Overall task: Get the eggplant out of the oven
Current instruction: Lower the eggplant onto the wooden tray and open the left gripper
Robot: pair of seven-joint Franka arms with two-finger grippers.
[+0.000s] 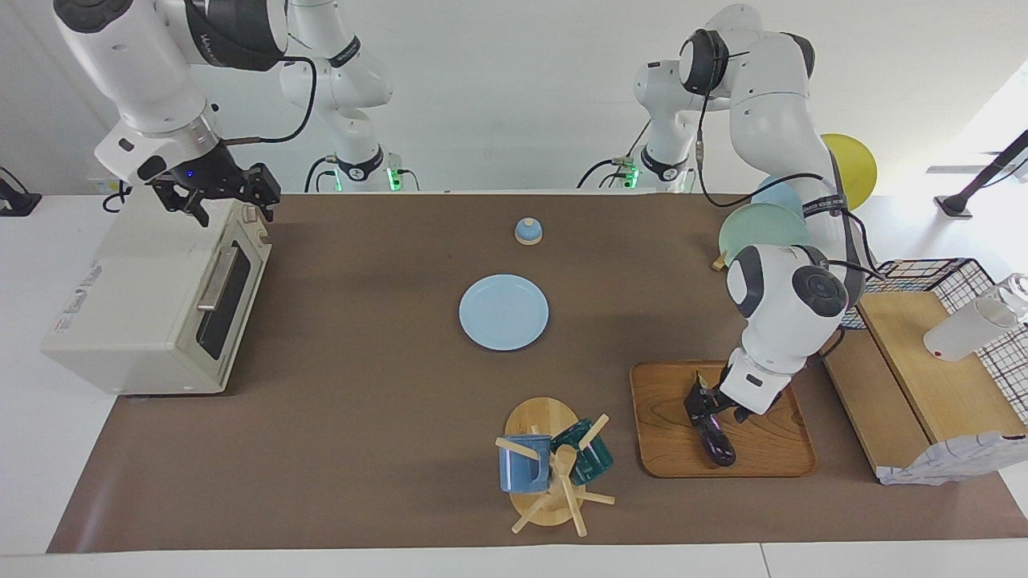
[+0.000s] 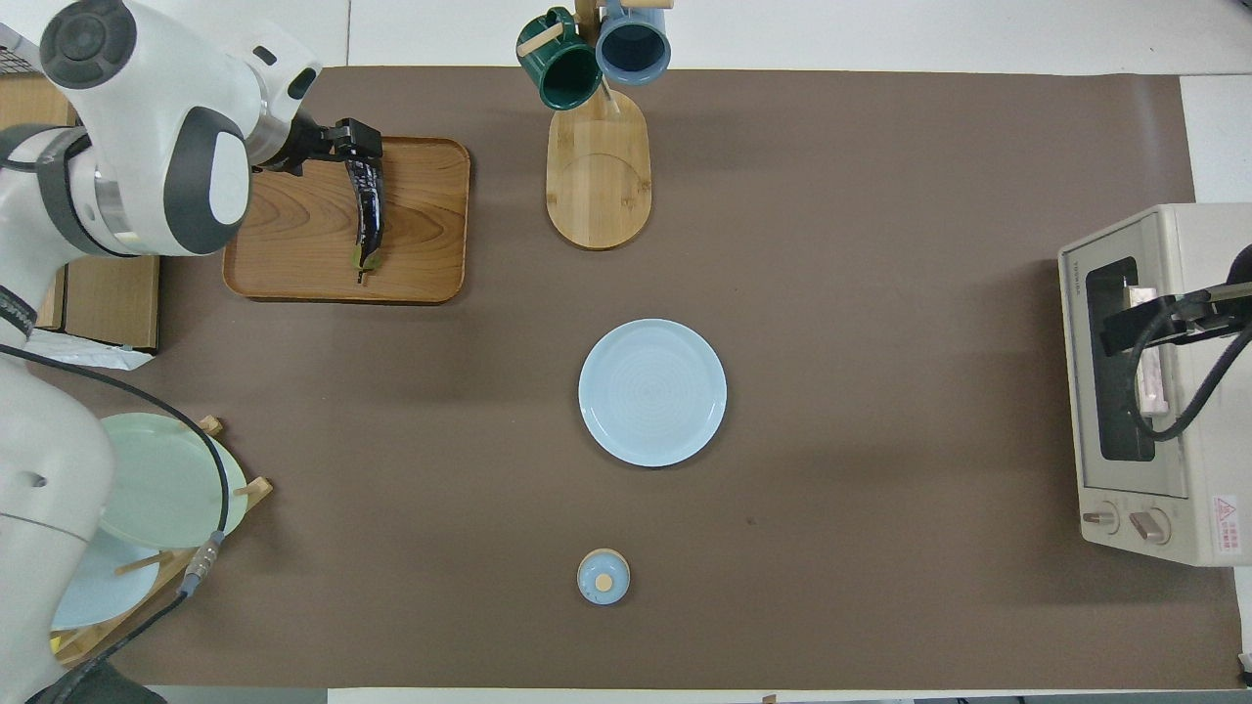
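Observation:
The dark purple eggplant (image 1: 714,442) lies on the wooden tray (image 1: 763,457) toward the left arm's end of the table, also in the overhead view (image 2: 368,210). My left gripper (image 1: 700,404) is open above the eggplant's thick end. The cream-white oven (image 1: 136,297) stands at the right arm's end of the table, its dark glass door (image 1: 227,301) shut. My right gripper (image 1: 233,210) is open and empty, up over the oven's top front edge, above the door handle (image 1: 217,278).
A light blue plate (image 1: 503,311) lies mid-table, with a small blue lid (image 1: 528,231) nearer to the robots. A wooden mug rack (image 1: 554,474) holds a blue and a green mug. A plate rack (image 2: 156,489) and a wire basket (image 1: 948,281) stand by the left arm.

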